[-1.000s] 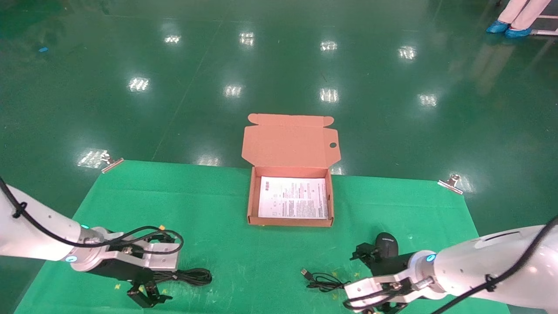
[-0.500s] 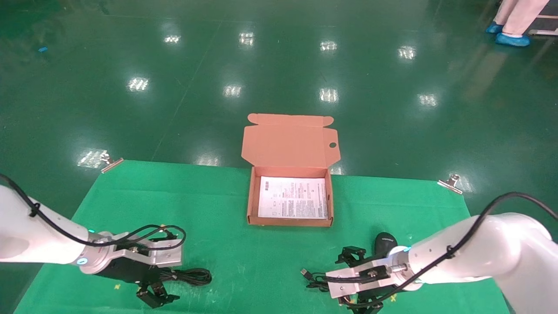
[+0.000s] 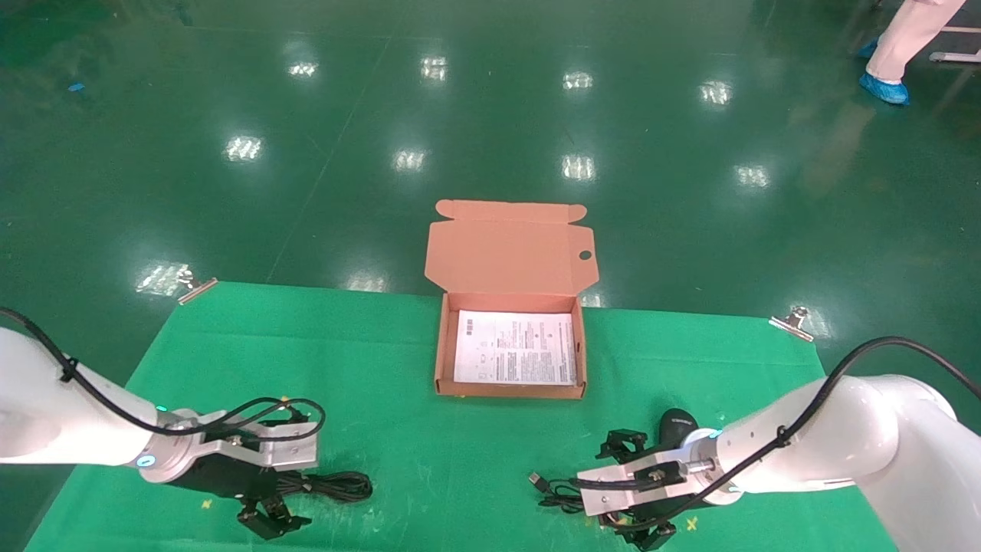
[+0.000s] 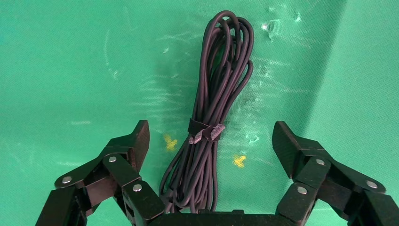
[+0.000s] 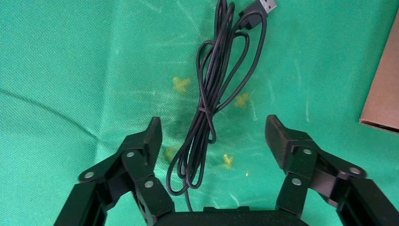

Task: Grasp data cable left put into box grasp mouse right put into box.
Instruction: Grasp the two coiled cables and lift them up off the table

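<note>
Head view: box [image 3: 510, 387] open mid-cloth [image 3: 398, 445], lid back, sheet [image 3: 515, 347] inside. Left gripper [image 3: 264, 512] low over the cable [image 3: 337, 484], front left. Right gripper [image 3: 642, 491] just beside the mouse [image 3: 677, 426], front right.

Left wrist: jaws wide, straddling the cable [image 4: 214, 122], not touching.

Right wrist: jaws wide either side of the mouse cord [image 5: 209, 101]; mouse itself hidden.

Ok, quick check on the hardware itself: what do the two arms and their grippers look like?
Both arms have glossy white shells, each with a black cable clipped along it, a small teal light at the wrist and a silver bracket. The left gripper and right gripper are black, with linked, riveted fingers ending in flat pads. No markings show.
</note>
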{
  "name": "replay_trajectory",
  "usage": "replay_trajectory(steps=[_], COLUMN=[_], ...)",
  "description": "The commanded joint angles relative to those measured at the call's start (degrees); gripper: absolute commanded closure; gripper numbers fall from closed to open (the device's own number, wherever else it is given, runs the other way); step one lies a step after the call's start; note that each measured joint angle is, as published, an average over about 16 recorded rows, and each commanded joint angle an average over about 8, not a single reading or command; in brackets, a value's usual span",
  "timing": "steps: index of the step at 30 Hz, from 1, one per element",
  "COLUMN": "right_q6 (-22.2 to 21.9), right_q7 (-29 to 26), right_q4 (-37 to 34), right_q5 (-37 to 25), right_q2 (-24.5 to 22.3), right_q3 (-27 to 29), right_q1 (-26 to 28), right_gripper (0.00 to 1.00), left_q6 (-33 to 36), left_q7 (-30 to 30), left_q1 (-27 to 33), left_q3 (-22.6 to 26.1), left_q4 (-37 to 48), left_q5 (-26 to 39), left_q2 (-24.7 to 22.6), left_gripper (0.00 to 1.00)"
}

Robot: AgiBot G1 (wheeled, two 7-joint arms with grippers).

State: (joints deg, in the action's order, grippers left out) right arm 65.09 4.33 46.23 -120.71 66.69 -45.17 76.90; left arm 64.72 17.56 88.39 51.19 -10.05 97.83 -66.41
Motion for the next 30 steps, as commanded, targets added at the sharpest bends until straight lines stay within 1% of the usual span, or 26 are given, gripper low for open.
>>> replay_trajectory(steps=[1,30], right_q6=[0.2,0.6], right_q7=[-0.1,-0.3], right_q4=[0.2,0.7], right_q5=[0.1,0.2], right_q2=[-0.1,-0.2], right_q3=[0.0,0.1], right_q1=[0.0,-0.2], right_gripper=[1.00,1.00], left_q6=[0.2,0.5], left_q7=[-0.1,-0.2], left_q1=[0.0,-0.1], left_q3=[0.0,0.0], left_q4=[-0.3,-1.0], left_q5=[0.0,0.0], left_q2=[0.1,0.2], left_gripper=[1.00,1.00])
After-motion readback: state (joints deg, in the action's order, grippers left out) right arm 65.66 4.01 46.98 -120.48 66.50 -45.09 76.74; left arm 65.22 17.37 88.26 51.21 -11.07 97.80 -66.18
